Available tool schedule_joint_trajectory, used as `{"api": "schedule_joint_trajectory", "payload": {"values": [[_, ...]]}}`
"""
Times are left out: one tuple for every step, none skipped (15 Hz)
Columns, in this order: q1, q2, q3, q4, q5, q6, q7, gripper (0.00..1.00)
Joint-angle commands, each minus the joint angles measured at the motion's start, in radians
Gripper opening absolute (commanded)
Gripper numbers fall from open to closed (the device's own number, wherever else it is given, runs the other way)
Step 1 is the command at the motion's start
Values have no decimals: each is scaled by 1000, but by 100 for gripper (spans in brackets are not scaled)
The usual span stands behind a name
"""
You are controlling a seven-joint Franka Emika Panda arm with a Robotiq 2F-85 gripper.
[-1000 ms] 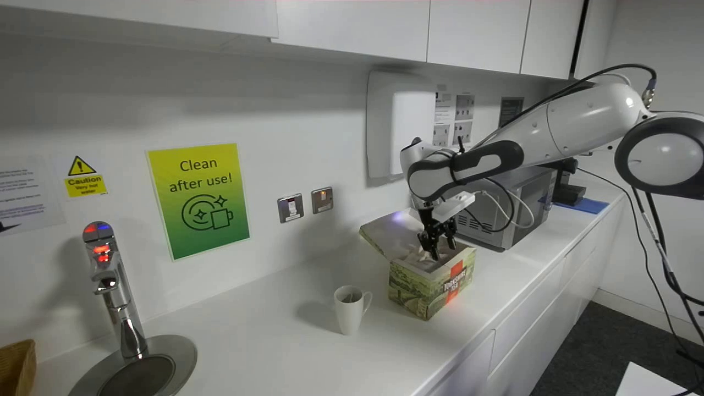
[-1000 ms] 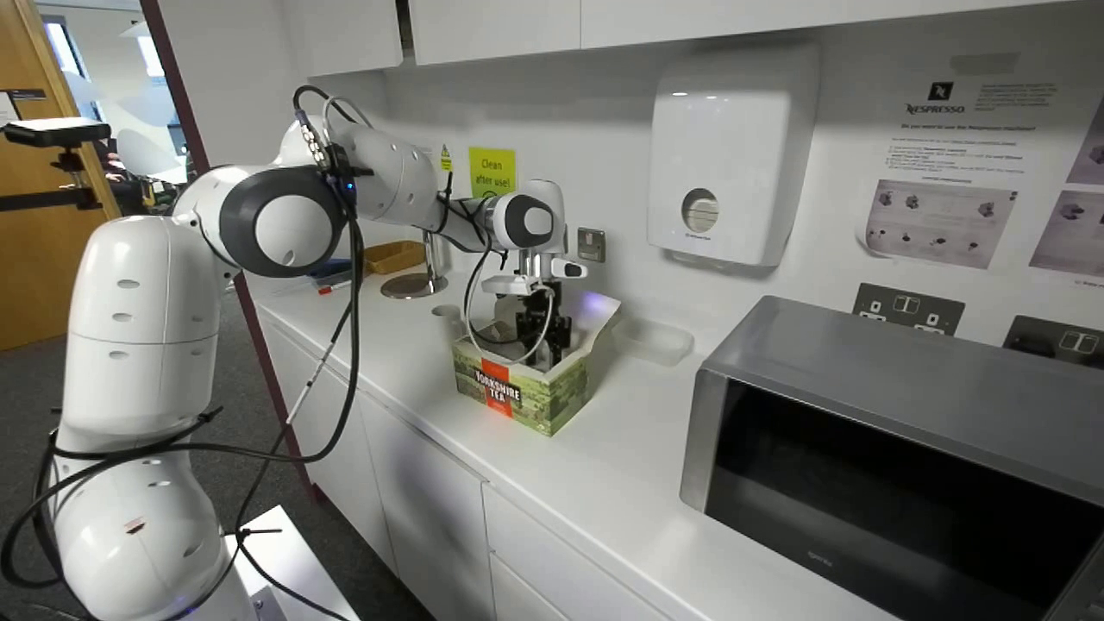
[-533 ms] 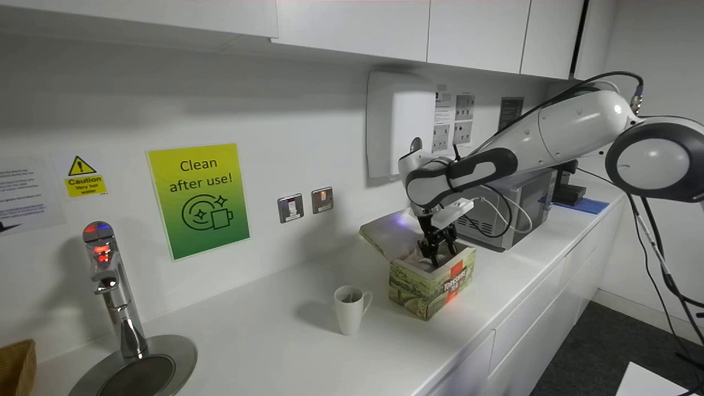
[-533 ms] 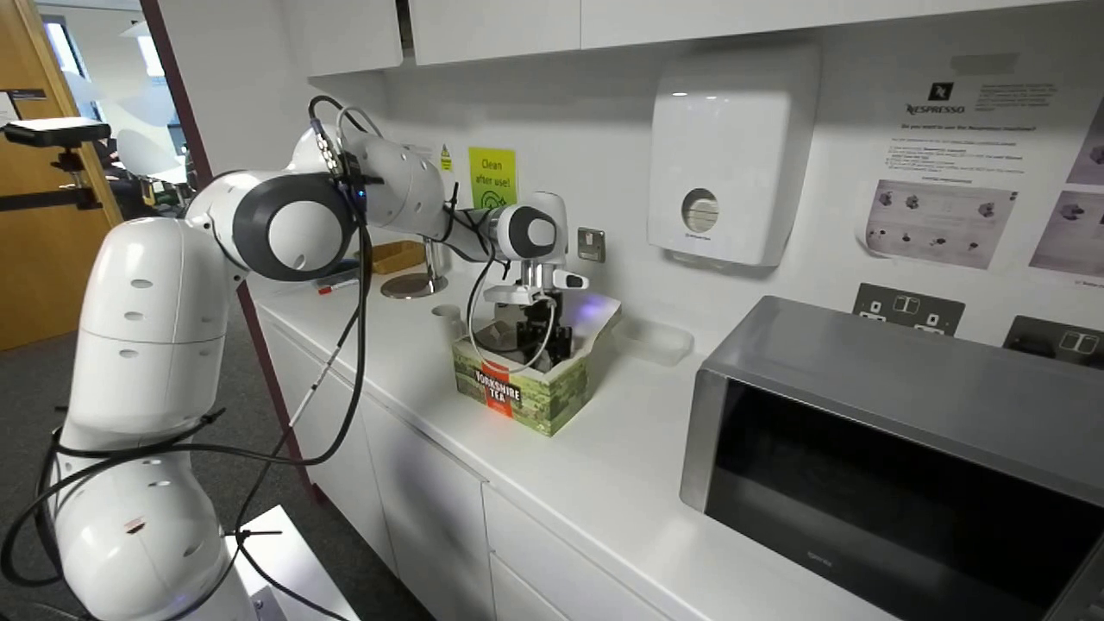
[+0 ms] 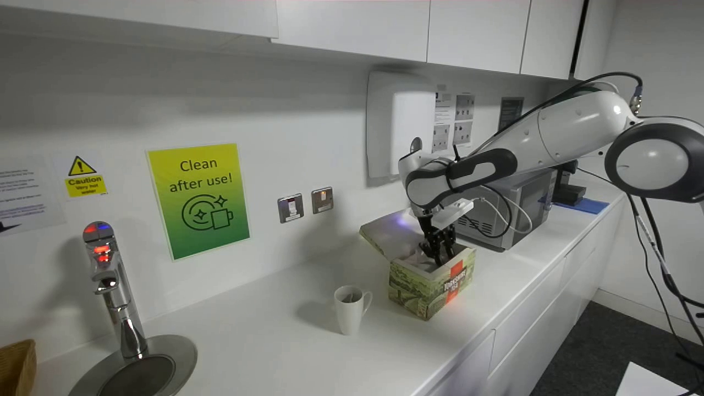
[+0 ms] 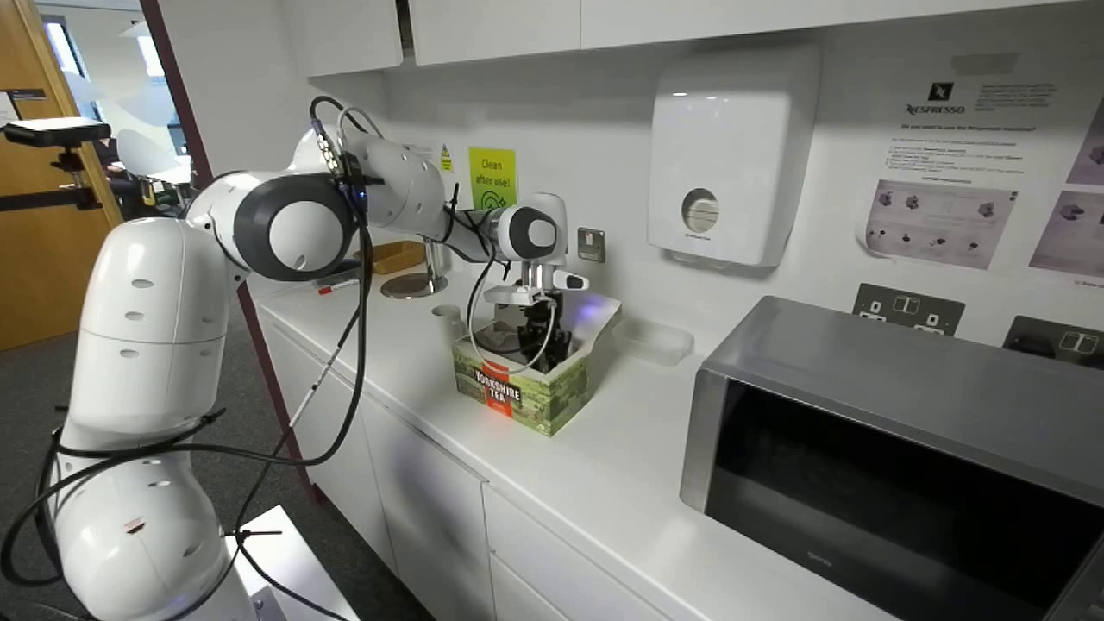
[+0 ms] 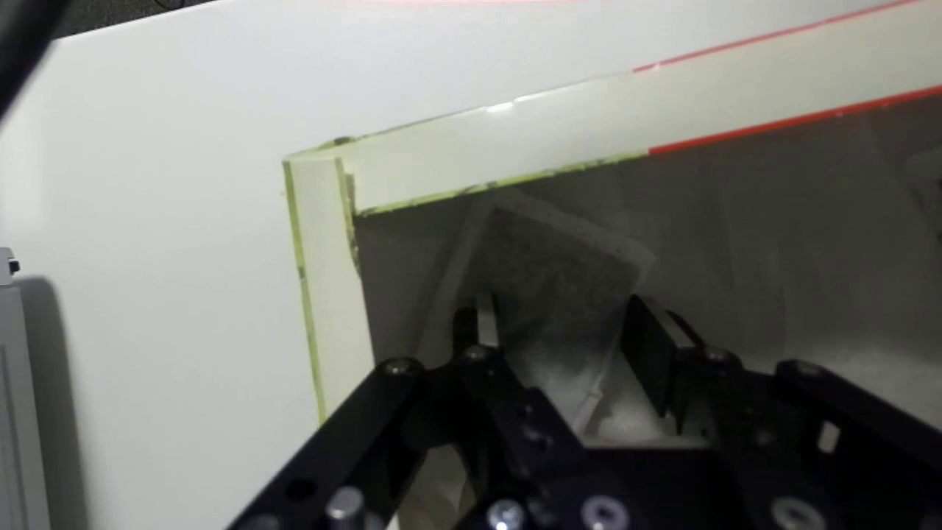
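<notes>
On white counter (image 5: 264,341) | tea box (image 5: 410,290), hand (image 7: 563,327) inside | microwave (image 6: 880,483) | dark floor (image 5: 580,344) below

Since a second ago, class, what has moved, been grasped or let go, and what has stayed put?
The gripper has dipped slightly deeper into the tea box, and its jaws have drawn closer together; they stand apart by a tea bag, with no clear grip on it. The tea box and white mug have stayed put.

White counter (image 5: 258,335) — tea box (image 5: 429,286), mug (image 5: 347,316), microwave (image 6: 862,466) on top.
</notes>
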Motion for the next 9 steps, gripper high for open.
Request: {"api": "schedule_joint_trajectory", "payload": {"values": [[-8,-15,-4,-3,15,10,-7,20],[-8,-16,-4,-3,16,10,-7,13],[-8,-17,-4,-2,17,11,-7,6],[-8,-18,-5,-1,17,10,-6,1],[-8,-19,-5,0,18,11,-6,0],[-7,-24,-5,-2,17,10,-4,0],[-6,-30,-4,-6,15,12,-2,3],[-4,-39,-4,-12,13,16,-2,3],[-2,-51,-3,-18,8,21,-1,3]]}}
